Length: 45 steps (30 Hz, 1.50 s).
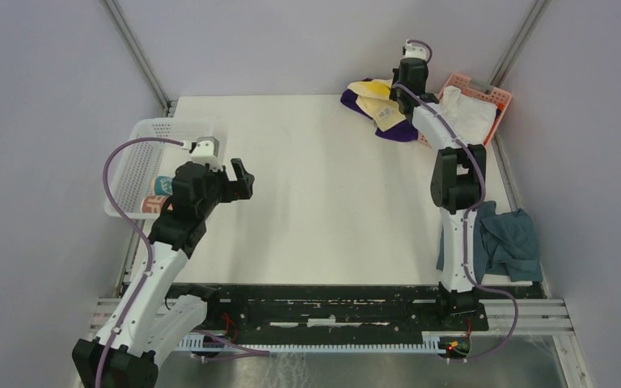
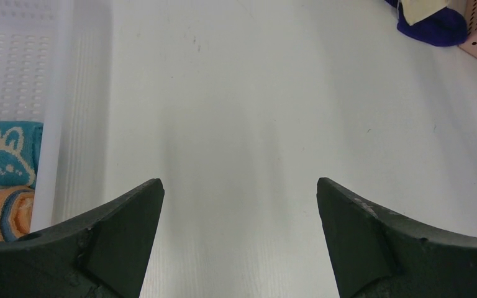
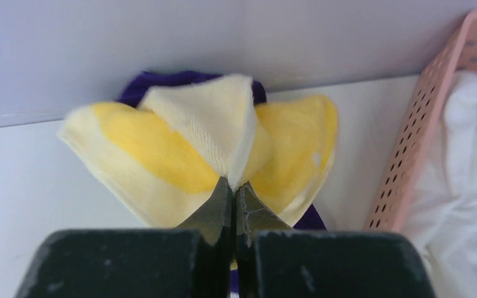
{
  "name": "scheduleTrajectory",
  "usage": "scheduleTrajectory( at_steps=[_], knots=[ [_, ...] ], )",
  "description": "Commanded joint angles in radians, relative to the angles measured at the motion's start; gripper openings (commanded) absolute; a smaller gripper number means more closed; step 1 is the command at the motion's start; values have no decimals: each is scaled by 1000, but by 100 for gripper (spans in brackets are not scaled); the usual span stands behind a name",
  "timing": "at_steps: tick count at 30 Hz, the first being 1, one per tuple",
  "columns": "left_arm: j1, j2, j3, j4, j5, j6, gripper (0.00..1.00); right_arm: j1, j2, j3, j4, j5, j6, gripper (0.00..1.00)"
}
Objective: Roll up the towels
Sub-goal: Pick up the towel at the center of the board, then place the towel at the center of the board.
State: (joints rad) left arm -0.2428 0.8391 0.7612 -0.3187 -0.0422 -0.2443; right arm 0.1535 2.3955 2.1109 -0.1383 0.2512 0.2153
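Right pincer (image 3: 233,188) — pinching yellow towel (image 3: 155,149).

Robot lab cell: bare grey wall (image 3: 161,49) just beyond right gripper (image 3: 233,186), white table (image 3: 25,186) beneath, aluminium rail (image 1: 550,315) far behind it.

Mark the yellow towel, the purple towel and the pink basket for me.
yellow towel (image 3: 155,149): right wrist view, bright fold left of centre.
purple towel (image 2: 438,31): left wrist view, its near bulge.
pink basket (image 3: 419,124): right wrist view, perforated side wall.
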Motion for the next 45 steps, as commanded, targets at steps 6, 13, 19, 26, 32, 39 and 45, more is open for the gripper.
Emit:
scheduleTrajectory(
  at_steps=[6, 13, 19, 26, 32, 39, 45],
  knots=[
    [1, -60, -1, 89, 151, -37, 99, 183, -442, -68, -80, -152, -82, 0],
    [0, -67, -11, 90, 242, -139, 97, 313, -682, -254, -71, -304, -20, 0],
    [-1, -57, -51, 85, 280, -211, 96, 337, -831, -614, -42, -325, 60, 7],
    [-3, -13, -128, 106, 301, -317, 94, 337, -945, -899, -169, -172, 58, 48],
    [-3, 118, -108, 76, 301, -348, 92, 337, -1015, -1002, -307, -114, 101, 67],
    [-91, 319, -15, 87, 333, -336, 80, 336, -1062, -1154, -353, -147, 150, 66],
    [-218, 486, 71, 125, 258, -342, 75, 337, -1070, -1231, -348, -180, 199, 62]
  ],
)
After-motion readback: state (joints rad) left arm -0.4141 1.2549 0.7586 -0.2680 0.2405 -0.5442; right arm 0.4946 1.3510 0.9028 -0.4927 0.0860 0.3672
